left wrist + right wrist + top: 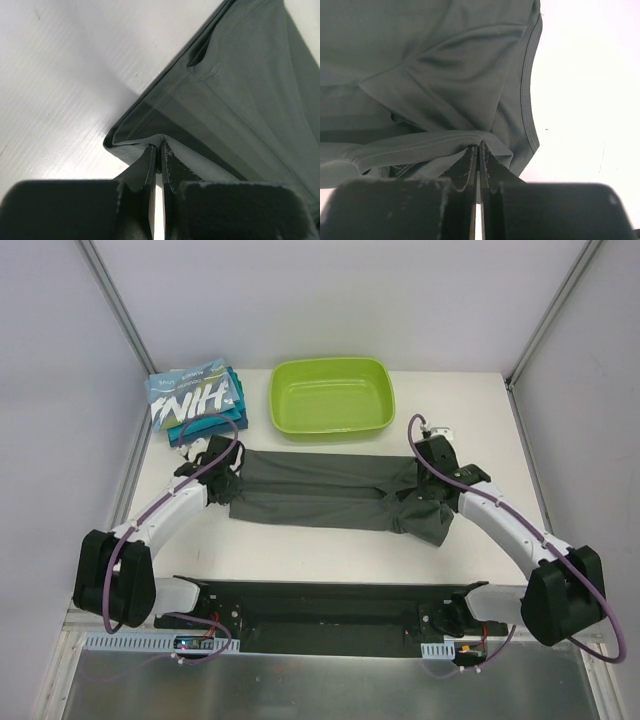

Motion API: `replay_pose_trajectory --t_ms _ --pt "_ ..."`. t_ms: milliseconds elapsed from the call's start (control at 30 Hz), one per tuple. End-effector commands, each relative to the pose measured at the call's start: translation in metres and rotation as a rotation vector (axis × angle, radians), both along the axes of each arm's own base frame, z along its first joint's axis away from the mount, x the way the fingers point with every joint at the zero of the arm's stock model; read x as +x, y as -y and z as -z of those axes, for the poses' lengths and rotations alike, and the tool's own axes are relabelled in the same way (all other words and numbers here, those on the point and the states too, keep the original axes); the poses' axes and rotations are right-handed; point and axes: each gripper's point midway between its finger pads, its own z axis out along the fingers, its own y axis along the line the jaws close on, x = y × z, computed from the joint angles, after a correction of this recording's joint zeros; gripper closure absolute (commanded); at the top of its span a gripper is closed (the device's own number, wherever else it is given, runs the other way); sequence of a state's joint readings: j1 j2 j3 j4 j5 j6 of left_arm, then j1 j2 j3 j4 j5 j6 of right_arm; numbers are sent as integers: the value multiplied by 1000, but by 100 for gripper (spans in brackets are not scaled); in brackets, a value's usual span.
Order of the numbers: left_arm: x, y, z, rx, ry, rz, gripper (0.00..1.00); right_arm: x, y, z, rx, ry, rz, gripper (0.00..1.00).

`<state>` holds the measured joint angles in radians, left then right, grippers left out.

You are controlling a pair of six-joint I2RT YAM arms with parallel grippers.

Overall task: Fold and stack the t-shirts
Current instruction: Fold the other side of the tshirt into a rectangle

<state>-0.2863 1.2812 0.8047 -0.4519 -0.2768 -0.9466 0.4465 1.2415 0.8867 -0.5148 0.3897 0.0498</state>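
Observation:
A plain dark grey t-shirt (320, 490) lies stretched across the middle of the table, folded lengthwise. My left gripper (222, 472) is shut on its left end; the left wrist view shows the cloth edge (165, 107) pinched between the fingertips (150, 155). My right gripper (428, 485) is shut on its right end, where a sleeve bunches; the right wrist view shows a stitched hem (430, 142) clamped in the jaws. A folded stack at the back left has a light blue shirt with white letters (192, 395) on top of teal shirts (210, 423).
A lime-green plastic tub (331, 398) stands at the back centre, just behind the grey shirt. Grey enclosure walls and frame posts (115, 300) close the sides. The black arm base plate (320, 605) runs along the near edge.

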Motion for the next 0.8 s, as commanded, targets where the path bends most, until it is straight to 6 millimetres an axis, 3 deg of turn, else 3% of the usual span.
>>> replay_pose_trajectory --t_ms 0,200,367,500,600,700,733,767 --pt "24 -11 -14 80 38 -1 100 27 -4 -16 14 60 -13 100" --pt "36 -6 -7 95 -2 29 100 45 -2 -6 -27 40 -60 100" --pt "41 -5 2 106 -36 43 100 78 0 -3 -143 44 -163 100" --pt "43 -5 7 110 -52 46 100 103 -8 6 -199 4 -281 100" --pt "44 -7 9 114 -60 45 100 109 -14 17 -221 -58 -371 96" --pt "45 -11 9 126 -57 34 96 115 -10 26 -284 -95 -402 85" --pt "46 -12 8 128 -56 35 86 119 -5 25 -318 -99 -379 63" --pt "48 -12 5 128 -48 35 76 123 -1 18 -336 -92 -342 51"
